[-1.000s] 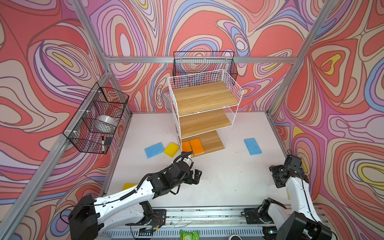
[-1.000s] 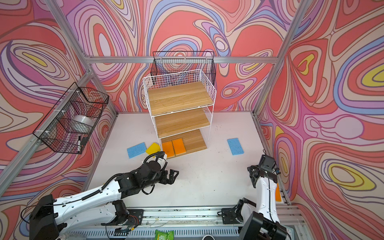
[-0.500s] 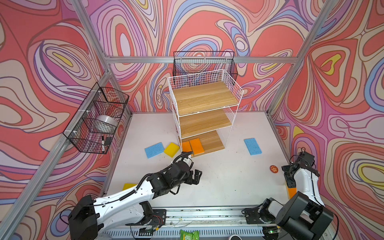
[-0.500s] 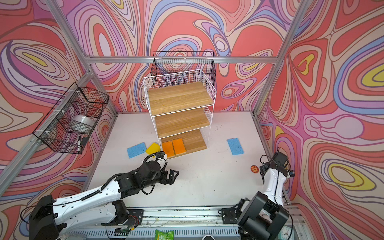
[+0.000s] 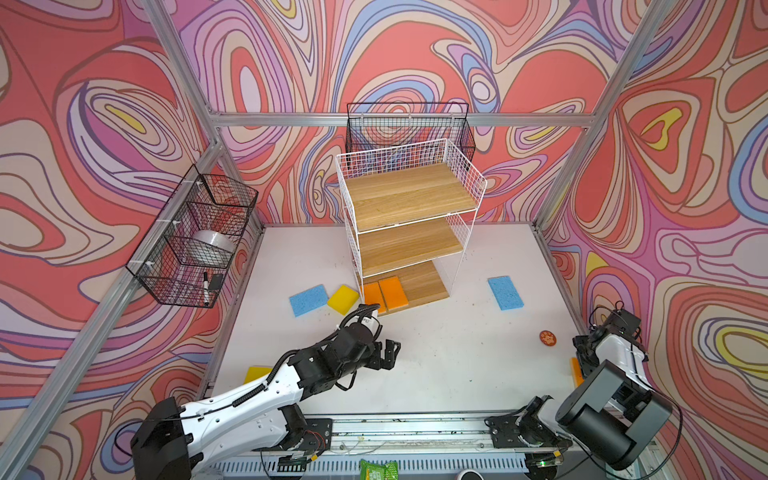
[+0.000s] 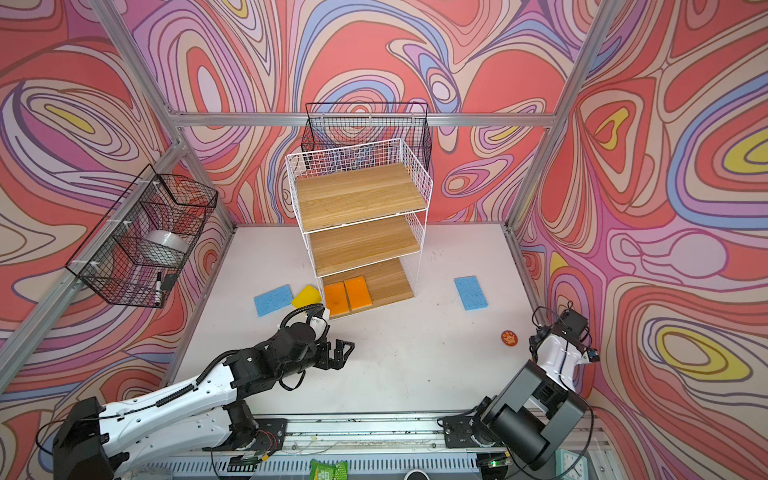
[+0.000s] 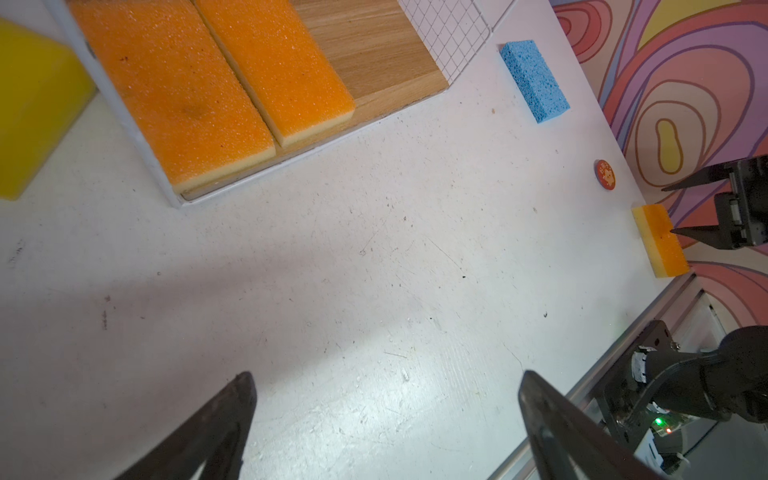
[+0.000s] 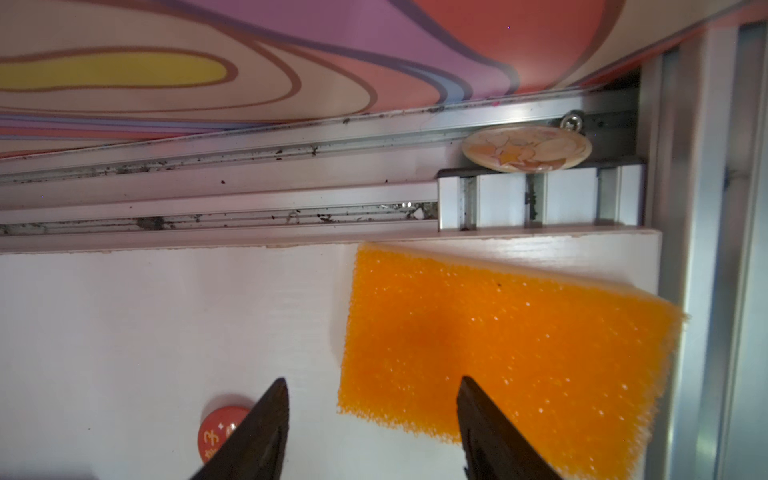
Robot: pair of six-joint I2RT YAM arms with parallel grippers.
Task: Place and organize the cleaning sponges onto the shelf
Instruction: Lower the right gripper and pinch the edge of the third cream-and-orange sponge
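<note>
Only near-legible marking: small round red-orange button badge (image 8: 218,434) on the white tabletop (image 8: 124,332), half hidden behind one fingertip of the right gripper (image 8: 372,379). It carries white glyphs. One reads like a "3" beside a sparkle mark, the rest are covered. Green printed packet (image 5: 377,469), well left of the right gripper: print too small to read.

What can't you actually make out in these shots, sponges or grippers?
- Near-left yellow sponge: top view, mostly behind the left arm.
- Loose orange sponge: top view, a sliver beside the right arm.
- Right gripper: right wrist view, unclear whether a fingertip touches that sponge.
- Red badge print: cut off by a finger.
</note>
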